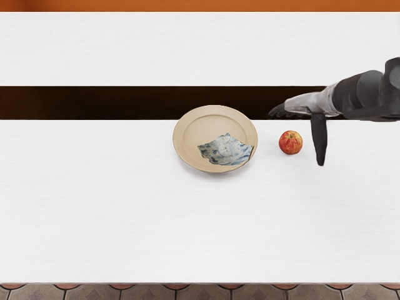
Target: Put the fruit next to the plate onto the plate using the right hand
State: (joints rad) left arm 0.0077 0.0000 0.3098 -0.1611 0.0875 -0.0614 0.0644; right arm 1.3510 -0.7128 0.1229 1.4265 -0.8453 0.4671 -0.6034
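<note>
your right hand (307,105) comes in from the right edge and hangs over the far edge of the white table (125,206), just beyond the apple (290,142). you can see its fingers (279,112) stretched out flat toward the left and the thumb (319,142) pointing straight down in the picture, so the hand is wide and holds nothing. the thumb shows just to the right of the apple, with a thin strip of table between them; whether it is level with the fruit or above it, you cannot tell from this one view. the apple, red with a yellowish patch, sits on the table just to the right of the plate (194,125), apart from its rim and not on it. the plate is a round beige dish near the middle of the table, and a blue-and-white patterned patch (225,150) covers its lower right part. behind the table you see a dark gap (94,103) and then a second white surface (187,50).
</note>
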